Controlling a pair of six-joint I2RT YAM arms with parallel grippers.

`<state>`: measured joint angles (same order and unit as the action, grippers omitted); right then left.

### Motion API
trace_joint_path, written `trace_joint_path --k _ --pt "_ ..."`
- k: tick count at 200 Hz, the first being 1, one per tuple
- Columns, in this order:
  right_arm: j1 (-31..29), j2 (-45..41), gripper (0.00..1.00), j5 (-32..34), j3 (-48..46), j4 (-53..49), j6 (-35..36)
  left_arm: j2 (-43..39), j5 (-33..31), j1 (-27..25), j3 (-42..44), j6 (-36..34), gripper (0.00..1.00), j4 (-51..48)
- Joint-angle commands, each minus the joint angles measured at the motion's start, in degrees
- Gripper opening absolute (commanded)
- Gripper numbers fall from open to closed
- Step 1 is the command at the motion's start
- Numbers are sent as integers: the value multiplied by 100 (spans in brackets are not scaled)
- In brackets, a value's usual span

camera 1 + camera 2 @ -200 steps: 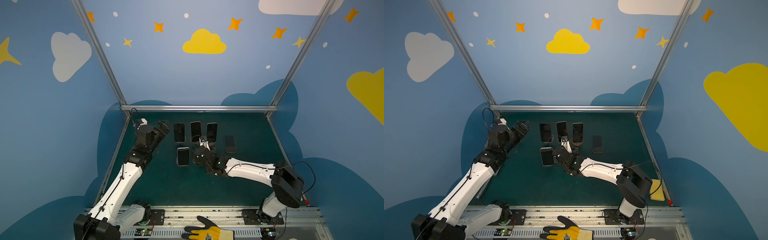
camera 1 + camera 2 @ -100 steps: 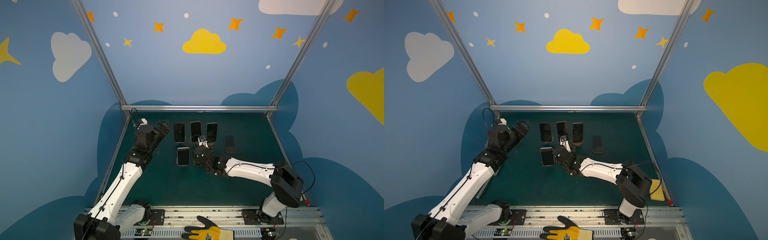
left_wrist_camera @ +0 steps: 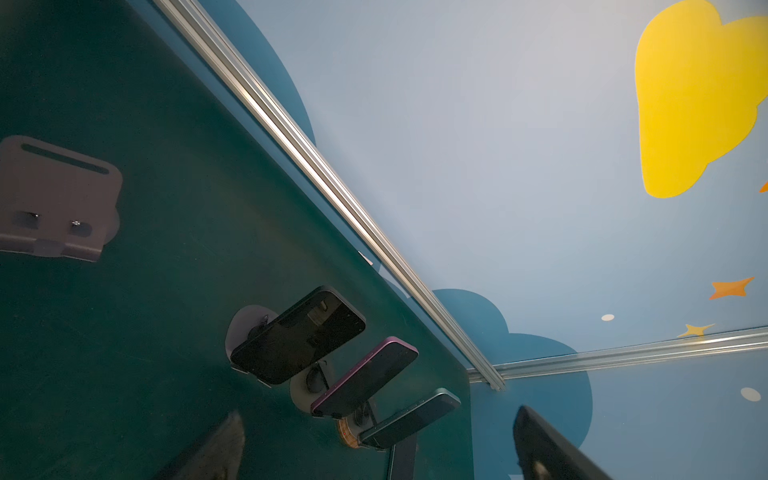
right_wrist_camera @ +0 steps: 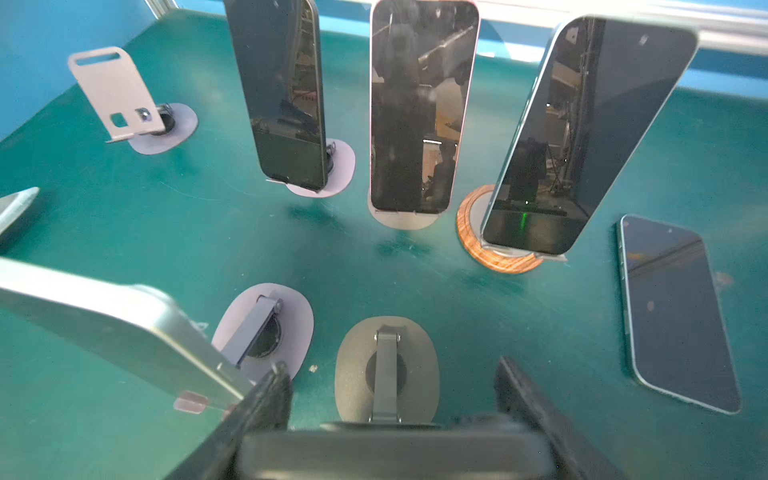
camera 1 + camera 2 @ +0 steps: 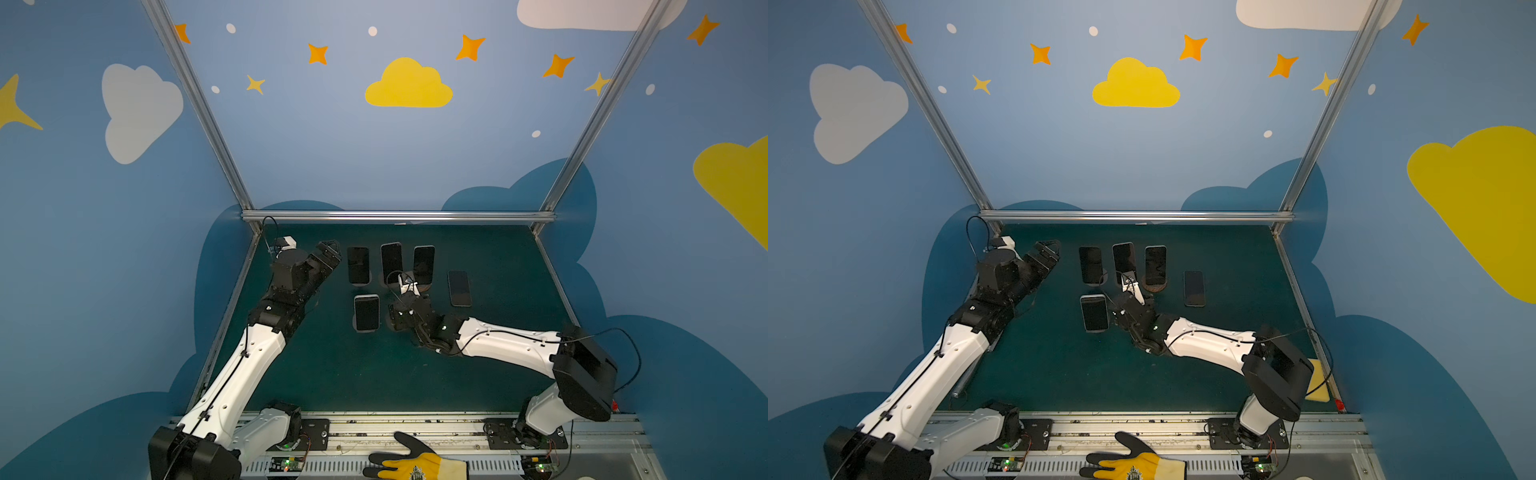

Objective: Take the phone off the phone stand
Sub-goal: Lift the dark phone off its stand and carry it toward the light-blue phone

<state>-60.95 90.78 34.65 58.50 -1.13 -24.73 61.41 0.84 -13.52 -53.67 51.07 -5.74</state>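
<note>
While right pincer (image 4: 392,370) clamps the dark phone (image 4: 395,453) crosswise, its length hidden, left pincer (image 5: 330,257) apart.

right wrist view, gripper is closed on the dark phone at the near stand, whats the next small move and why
Probably a short lift straight up. The right gripper is shut across the dark phone, which sits right at its stand, so raising it should free it before any pull back. The silver phone stands close beside, so avoid sideways motion.
</note>
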Motion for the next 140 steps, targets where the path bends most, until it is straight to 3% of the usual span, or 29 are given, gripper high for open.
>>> trace_joint_path --k 1,86,140 --pt "-22 -384 65 50 12 89 166 29 74 7 50 -34 100 144" --pt "107 -1392 63 632 -461 34 851 -120 117 -32 61 -74 99 237" --pt "711 -2372 62 784 -911 -316 1131 -142 125 -257 53 -235 99 291"
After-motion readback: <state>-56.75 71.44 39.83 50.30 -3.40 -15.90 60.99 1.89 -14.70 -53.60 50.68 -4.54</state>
